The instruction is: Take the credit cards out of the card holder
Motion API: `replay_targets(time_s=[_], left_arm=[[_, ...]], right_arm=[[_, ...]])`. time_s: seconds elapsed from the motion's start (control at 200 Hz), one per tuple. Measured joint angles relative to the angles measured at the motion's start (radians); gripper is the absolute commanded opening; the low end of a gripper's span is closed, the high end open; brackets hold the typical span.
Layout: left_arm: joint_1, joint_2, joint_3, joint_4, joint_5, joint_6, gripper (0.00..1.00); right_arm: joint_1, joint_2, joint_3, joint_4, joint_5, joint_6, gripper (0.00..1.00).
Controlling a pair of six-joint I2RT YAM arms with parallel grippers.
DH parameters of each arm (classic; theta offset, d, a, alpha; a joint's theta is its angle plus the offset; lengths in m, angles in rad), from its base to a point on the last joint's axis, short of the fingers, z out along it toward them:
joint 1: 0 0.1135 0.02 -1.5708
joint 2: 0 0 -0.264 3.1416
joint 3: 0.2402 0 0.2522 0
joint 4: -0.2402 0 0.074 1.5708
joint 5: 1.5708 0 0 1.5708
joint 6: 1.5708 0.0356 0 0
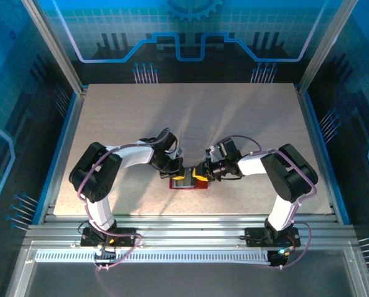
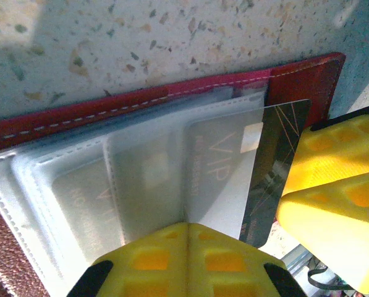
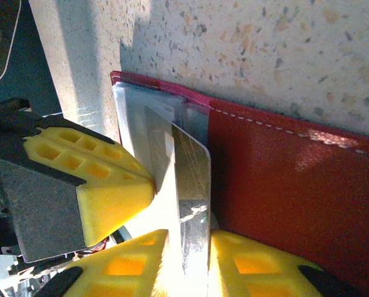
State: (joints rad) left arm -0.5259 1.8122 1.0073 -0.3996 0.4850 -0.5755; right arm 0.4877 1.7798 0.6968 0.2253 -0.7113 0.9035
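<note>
The red card holder (image 1: 185, 184) lies open on the table between both arms. Its clear sleeves (image 2: 141, 179) fan out from the red cover (image 2: 308, 74). My left gripper (image 2: 187, 226) is shut, pinching the edge of one clear sleeve. A dark credit card (image 2: 284, 154) with thin gold lines sticks halfway out of the "VIP" sleeve. My right gripper (image 3: 189, 241) is closing on that card's (image 3: 195, 179) free end, beside the red cover (image 3: 283, 185). From above, the left gripper (image 1: 175, 168) and right gripper (image 1: 204, 170) meet over the holder. Other cards sit blurred inside the sleeves.
The speckled tabletop (image 1: 190, 117) stretches wide behind the holder. The left gripper's yellow finger (image 3: 104, 185) sits very close to the right gripper's fingers. Aluminium rails (image 1: 184, 232) run along the near edge, and blue-lit panels wall the sides.
</note>
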Motion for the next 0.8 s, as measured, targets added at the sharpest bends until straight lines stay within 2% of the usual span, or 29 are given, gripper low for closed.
replay_targets(time_s=[0.385,0.8], left_arm=[[0.000,0.000,0.000,-0.005,-0.003,0.003,0.01],[0.000,-0.003,0.000,-0.011,-0.018,0.011,0.01]], right_arm=[[0.000,0.000,-0.024,0.029,0.000,0.024,0.06],[-0.023,-0.028,-0.024,-0.026,0.003,-0.007,0.03]])
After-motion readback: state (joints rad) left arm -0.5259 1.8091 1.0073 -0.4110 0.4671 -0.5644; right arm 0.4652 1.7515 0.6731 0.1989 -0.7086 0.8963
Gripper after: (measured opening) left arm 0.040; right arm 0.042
